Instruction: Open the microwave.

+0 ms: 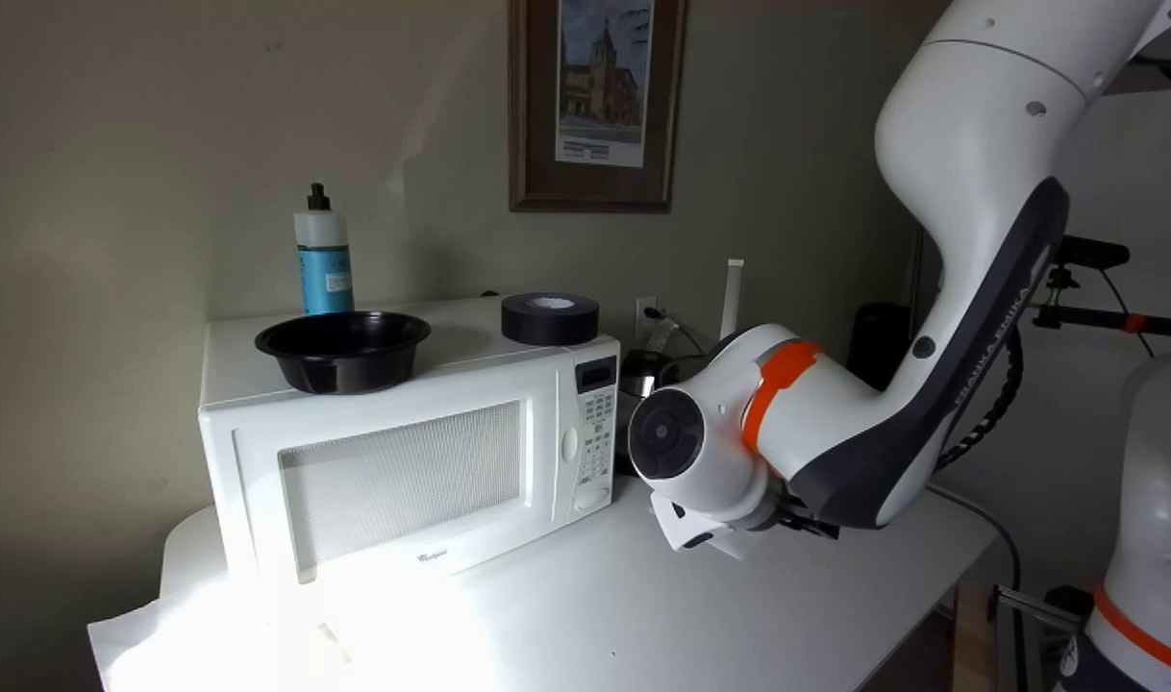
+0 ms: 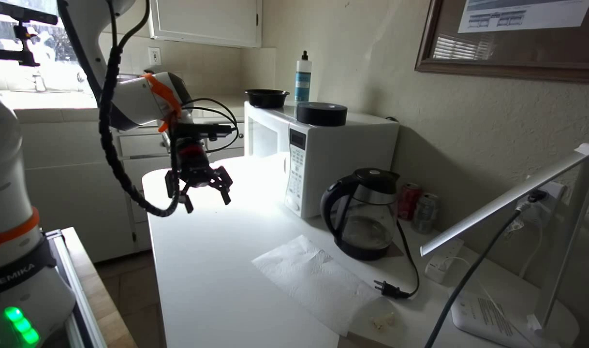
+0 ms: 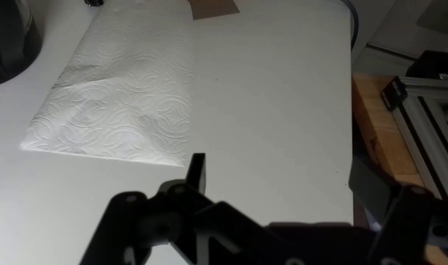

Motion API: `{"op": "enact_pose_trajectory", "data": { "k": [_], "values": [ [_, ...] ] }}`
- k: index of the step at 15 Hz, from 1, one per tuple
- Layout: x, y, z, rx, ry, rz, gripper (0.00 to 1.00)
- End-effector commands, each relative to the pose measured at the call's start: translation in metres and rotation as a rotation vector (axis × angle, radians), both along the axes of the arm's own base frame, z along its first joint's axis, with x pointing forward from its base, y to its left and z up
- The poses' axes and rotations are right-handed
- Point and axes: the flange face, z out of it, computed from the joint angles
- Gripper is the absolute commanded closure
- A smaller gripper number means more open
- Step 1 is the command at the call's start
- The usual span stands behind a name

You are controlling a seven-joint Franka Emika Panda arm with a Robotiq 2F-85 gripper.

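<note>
Black jointed claw [image 2: 207,202] wide and empty — I hang well apart from the white boxy microwave [image 1: 412,437], windowed door [image 1: 398,485] closed. Approach stage, likely; next, turn toward it.

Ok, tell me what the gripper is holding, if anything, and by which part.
Nothing is held: the gripper stands open, its fingers spread with nothing between them, and it is not touching the microwave.
</note>
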Motion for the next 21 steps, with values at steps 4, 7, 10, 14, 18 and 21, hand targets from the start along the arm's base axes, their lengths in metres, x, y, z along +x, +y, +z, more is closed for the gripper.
{"op": "enact_pose_trajectory", "data": {
  "k": [4, 7, 10, 14, 18, 21],
  "values": [
    [0.01, 0.0, -0.007, -0.021, 0.016, 0.005, 0.0],
    [0.003, 0.017, -0.008, -0.054, -0.008, 0.234, 0.0],
    [-0.006, 0.019, -0.022, -0.055, -0.007, 0.392, 0.0],
    [-0.015, -0.001, -0.042, -0.057, 0.04, 0.634, 0.0],
    [-0.001, -0.026, -0.043, -0.102, 0.075, 0.87, 0.0],
    [0.001, -0.027, -0.04, -0.11, 0.056, 0.827, 0.0]
  ]
}}
